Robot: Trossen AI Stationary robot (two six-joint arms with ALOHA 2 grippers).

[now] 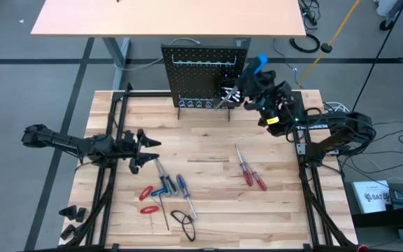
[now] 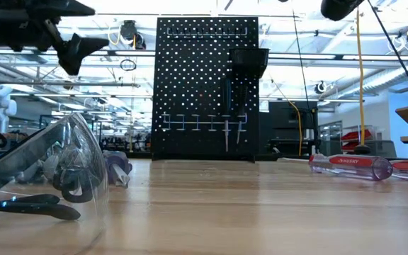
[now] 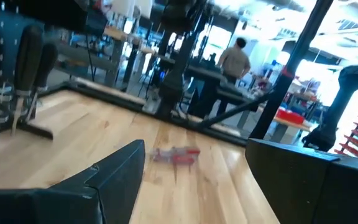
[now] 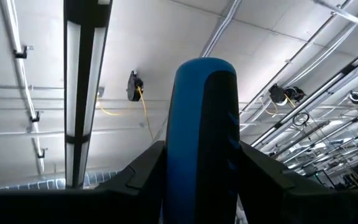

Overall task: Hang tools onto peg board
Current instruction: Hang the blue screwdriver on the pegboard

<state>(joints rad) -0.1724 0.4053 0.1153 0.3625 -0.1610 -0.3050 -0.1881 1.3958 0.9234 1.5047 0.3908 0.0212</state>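
Clamped on the blue-and-black-handled screwdriver (image 1: 256,67), whose handle points up beside the small upright black perforated metal peg board (image 1: 205,73) at the worktop's far edge, the right gripper (image 1: 247,87) could miss the hook and drop it, while the left gripper (image 1: 147,150) waits wide open.

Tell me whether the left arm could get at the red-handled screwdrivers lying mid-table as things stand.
Probably yes. The left gripper is open and empty above the table, and the red-handled screwdrivers lie together on bare wood with nothing between. The right gripper, holding the blue-handled screwdriver, is up at the peg board.
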